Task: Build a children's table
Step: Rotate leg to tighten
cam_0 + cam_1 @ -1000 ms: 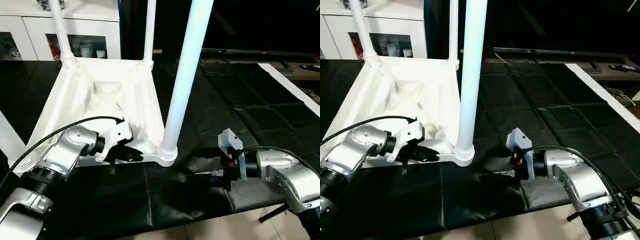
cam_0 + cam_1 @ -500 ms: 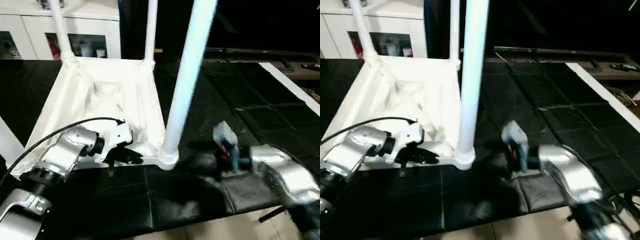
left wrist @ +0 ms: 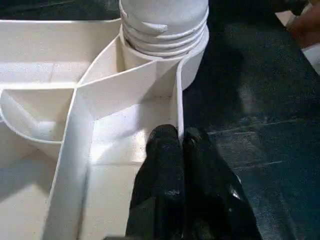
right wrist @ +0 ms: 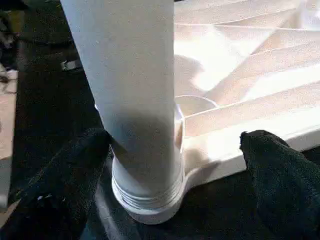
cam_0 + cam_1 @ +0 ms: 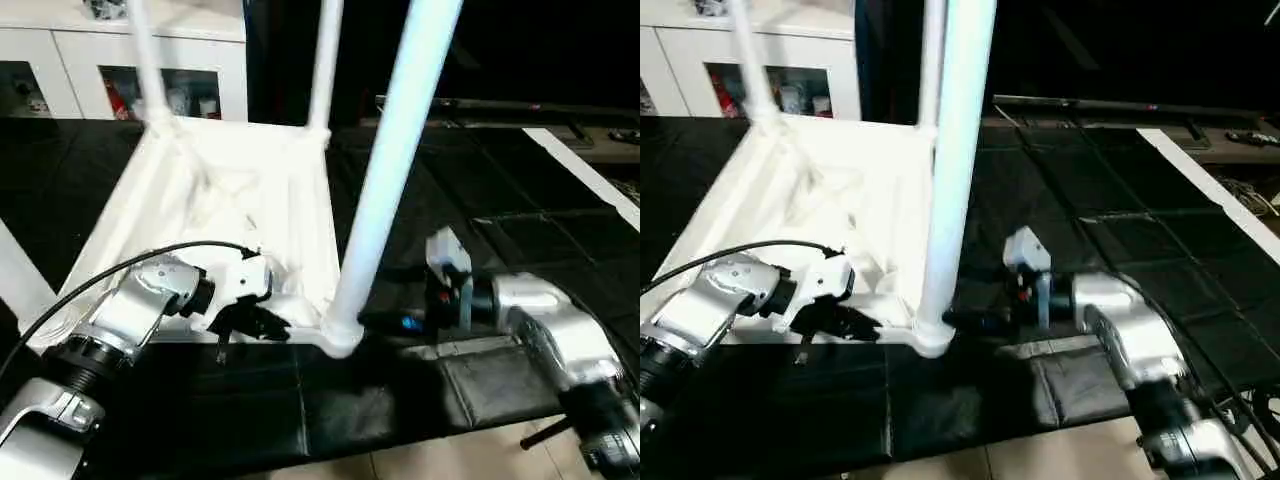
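Note:
The children's table lies upside down on the black mat, its ribbed white top [image 5: 240, 200] facing up. A thick white leg [image 5: 385, 180] stands in the near right corner socket [image 3: 165, 30], and two thinner-looking legs [image 5: 145, 60] [image 5: 322, 60] rise from the far corners. My left gripper [image 5: 262, 322] is shut on the top's near rim [image 3: 179, 100], just left of that socket. At the base of the near leg [image 4: 140, 100] is my right gripper [image 5: 385, 322], open, with one black finger [image 4: 60, 190] on each side of the leg and not touching it.
A white cabinet [image 5: 60, 70] with glass doors stands at the back left. The mat's front edge [image 5: 450, 450] meets tan floor close to my arms. A white strip [image 5: 590, 180] runs along the mat at the right. A white bar [image 5: 15, 270] slants at the left edge.
My right gripper has moved left to the near leg's base and now straddles it. The left gripper has stayed on the rim. The camera has shifted slightly.

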